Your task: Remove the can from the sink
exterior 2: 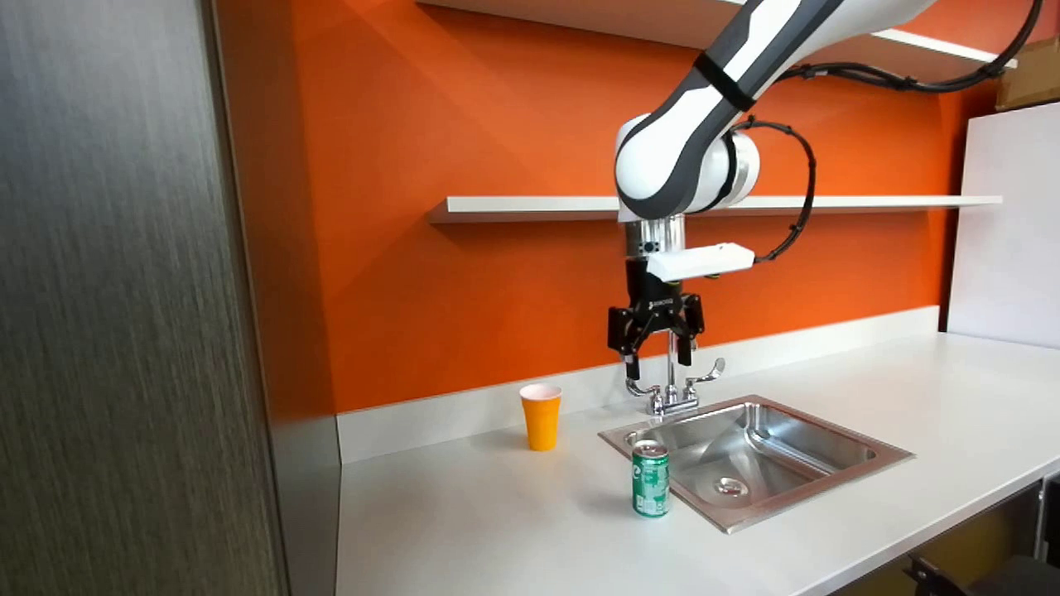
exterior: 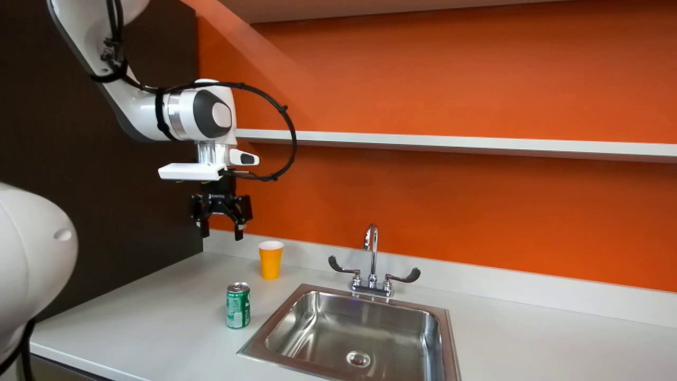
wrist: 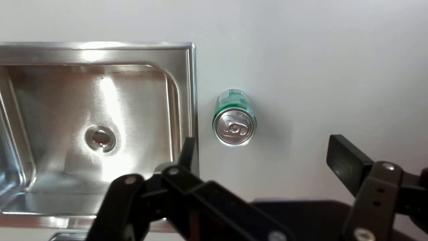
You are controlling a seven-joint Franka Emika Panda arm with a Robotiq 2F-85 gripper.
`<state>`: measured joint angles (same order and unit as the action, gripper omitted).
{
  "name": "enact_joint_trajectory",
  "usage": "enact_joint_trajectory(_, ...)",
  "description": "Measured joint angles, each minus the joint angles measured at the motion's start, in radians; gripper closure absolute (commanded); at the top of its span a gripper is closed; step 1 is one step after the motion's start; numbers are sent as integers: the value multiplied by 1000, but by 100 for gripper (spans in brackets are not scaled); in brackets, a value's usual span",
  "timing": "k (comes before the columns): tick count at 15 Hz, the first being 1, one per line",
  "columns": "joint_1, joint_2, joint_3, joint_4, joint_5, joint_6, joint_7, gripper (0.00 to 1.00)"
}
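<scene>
Hangs at left in an exterior view with gripper (exterior: 222,234) spread wide; has can (exterior: 238,307) upright, lower left, just beside sink (exterior: 365,328), bottom middle.

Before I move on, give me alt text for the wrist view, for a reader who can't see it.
A green can stands upright on the light counter, seen from above, just right of the steel sink and not touching it. The open gripper shows along the bottom, fingers spread, holding nothing.
</scene>
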<state>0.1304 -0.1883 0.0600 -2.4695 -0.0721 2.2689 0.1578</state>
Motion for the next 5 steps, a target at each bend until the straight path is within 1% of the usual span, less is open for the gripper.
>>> enact_joint_trajectory(3, 0, -67, 1, -25, 2, -57, 14, 0)
enact_joint_trajectory(5, 0, -90, 3, -37, 2, -65, 19, 0)
